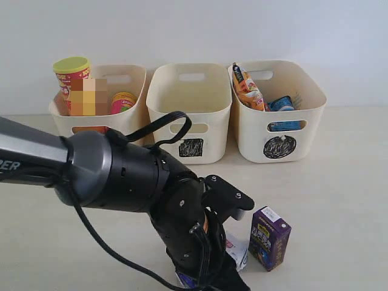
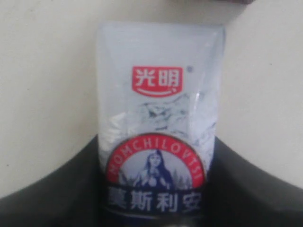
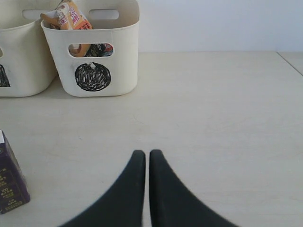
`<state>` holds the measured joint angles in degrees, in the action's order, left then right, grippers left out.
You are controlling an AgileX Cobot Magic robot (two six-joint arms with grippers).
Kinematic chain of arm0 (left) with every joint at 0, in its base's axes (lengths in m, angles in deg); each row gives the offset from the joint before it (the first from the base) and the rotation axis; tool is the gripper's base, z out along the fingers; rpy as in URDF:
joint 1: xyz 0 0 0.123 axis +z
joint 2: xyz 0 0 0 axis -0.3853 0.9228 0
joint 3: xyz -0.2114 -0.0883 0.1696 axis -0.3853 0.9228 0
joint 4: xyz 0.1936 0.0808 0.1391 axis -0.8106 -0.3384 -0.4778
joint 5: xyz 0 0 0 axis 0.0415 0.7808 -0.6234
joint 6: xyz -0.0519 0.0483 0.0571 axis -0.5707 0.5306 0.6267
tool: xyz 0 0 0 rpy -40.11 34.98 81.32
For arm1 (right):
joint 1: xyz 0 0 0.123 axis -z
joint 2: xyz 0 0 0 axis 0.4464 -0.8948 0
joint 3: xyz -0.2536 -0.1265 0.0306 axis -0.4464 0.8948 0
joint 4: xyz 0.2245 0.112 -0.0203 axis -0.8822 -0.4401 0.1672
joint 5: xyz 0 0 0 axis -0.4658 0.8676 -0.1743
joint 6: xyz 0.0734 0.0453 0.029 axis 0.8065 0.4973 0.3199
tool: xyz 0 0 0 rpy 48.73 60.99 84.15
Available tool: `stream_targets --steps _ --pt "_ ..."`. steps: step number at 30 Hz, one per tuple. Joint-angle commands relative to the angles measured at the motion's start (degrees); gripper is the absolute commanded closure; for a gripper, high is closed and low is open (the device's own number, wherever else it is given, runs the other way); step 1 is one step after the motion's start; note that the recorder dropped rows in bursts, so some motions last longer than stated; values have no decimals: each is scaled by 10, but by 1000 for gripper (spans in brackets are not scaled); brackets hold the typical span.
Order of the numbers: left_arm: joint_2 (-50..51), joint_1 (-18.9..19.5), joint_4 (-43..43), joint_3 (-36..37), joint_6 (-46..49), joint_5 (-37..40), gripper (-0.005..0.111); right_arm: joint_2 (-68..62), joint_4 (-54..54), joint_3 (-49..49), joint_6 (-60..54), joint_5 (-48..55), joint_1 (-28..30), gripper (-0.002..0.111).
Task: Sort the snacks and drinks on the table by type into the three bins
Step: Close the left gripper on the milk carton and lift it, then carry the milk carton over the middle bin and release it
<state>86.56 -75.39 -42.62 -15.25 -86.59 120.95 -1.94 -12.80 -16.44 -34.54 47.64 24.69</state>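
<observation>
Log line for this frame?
left gripper: shut on white carton | right gripper: shut, empty | purple carton: upright on table

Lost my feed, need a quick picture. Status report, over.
Left gripper closed on small white-and-blue drink carton, holding it. Right gripper shut, empty. Dark purple rectangular carton upright close beside it.
</observation>
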Motion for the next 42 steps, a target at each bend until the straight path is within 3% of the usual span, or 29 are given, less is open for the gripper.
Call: stream_targets --steps 1,7,14,20,27,30,36,42 --pt "-3 -4 -18 2 -23 -9 103 3 3 2 -1 -3 1 108" --pt "-15 -4 -68 -3 -71 -1 103 3 3 2 -1 -3 1 108" --pt "-85 -4 -110 -43 -73 53 103 3 3 2 -1 -3 1 108" --pt "-129 10 -158 -86 -103 54 103 3 3 2 -1 -3 1 108" --pt "-127 64 -177 -157 -102 44 103 3 3 2 -1 -3 1 108" --pt "-120 90 -178 -186 -109 1 103 3 3 2 -1 -3 1 108" --pt "-41 145 -183 -278 -109 -44 103 3 3 2 -1 -3 1 108" --pt "39 170 -192 -364 -109 -55 103 3 3 2 -1 -3 1 108"
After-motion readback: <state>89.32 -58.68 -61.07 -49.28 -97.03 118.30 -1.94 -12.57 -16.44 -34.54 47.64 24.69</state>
